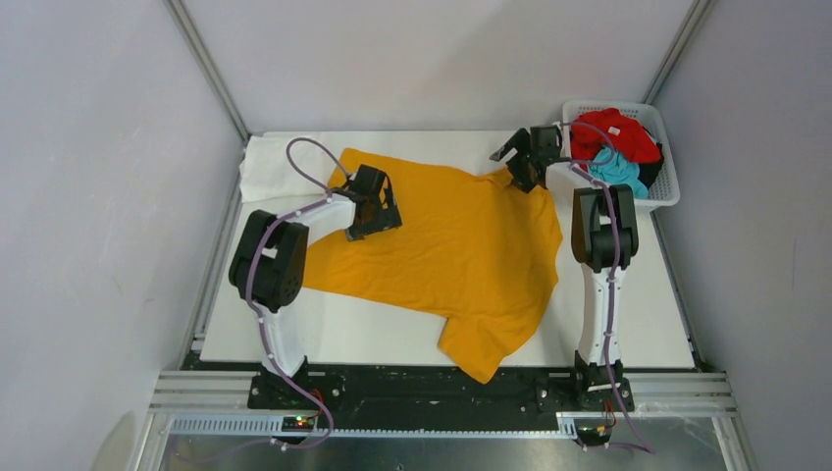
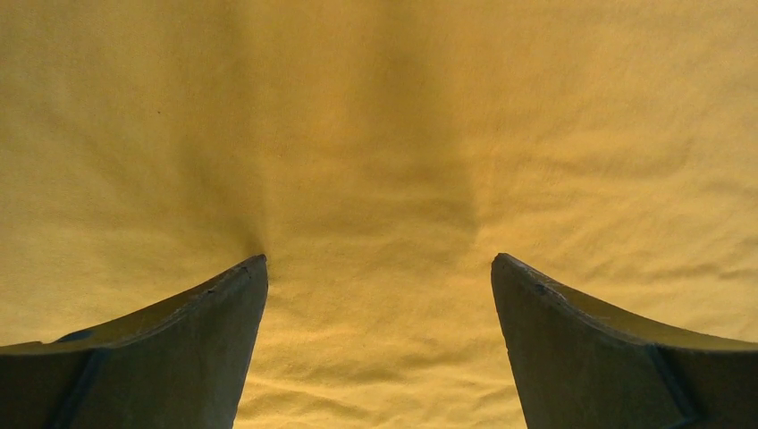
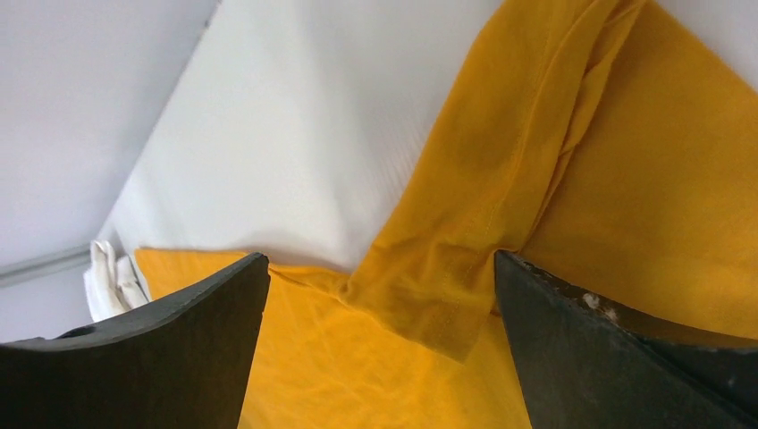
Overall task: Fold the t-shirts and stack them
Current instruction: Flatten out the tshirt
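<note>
Shirt in hand: mustard-orange cotton t-shirt [image 1: 461, 245], spread flat mid-tabletop [image 1: 628, 324], one sleeve trailing to 6 o'clock.
Left fingers [image 2: 197, 340]: wide apart, holding nothing, low over the shirt's 10 o'clock part. Probably there to pin or pinch the cloth.
Right fingers [image 3: 188, 331]: wide apart either side of a bunched sleeve at 1 o'clock, not clamped. Likely lined up to lift it for a fold.
Waiting: red t-shirt [image 1: 613, 132] and turquoise t-shirt [image 1: 620, 172] heaped in white plastic lattice basket [image 1: 669, 191], 2 o'clock.
Stack spot: white folded cloth [image 1: 267, 167], 10 o'clock.
Top view only: whole layout.
Right wrist only: sleeve doubled over.
Left wrist: a small crease at one tip; contact cannot be told.
</note>
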`<action>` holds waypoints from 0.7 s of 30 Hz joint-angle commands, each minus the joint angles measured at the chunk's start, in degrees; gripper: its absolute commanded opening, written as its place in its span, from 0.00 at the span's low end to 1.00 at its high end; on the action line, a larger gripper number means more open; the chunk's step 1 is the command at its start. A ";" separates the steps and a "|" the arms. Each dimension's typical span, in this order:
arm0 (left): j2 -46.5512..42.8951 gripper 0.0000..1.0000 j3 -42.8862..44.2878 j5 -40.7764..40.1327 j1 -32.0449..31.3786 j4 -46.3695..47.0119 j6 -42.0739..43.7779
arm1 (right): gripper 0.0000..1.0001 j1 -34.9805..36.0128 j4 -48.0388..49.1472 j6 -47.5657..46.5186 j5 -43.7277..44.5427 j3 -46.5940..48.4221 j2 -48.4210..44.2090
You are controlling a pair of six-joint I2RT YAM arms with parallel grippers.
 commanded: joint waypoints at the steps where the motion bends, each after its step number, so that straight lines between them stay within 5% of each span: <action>1: -1.38 1.00 -2.51 -0.36 -0.10 -0.13 0.00 | 0.99 0.65 11.17 5.61 5.29 3.81 2.28; 6: -1.85 1.00 -4.53 -1.02 -0.15 0.16 -0.16 | 0.99 1.87 18.73 10.73 8.63 15.05 12.24; 11: -2.67 1.00 -5.07 -1.20 -0.11 0.18 0.05 | 0.99 2.74 9.56 9.61 3.75 41.12 23.51; 13: -3.55 1.00 -4.46 -1.57 -0.11 0.16 0.65 | 0.99 2.80 9.10 6.98 2.40 39.54 21.14; 21: -10.90 1.00 -2.53 -5.04 -0.11 0.11 1.73 | 0.99 4.88 5.53 -12.36 6.18 4.19 -10.71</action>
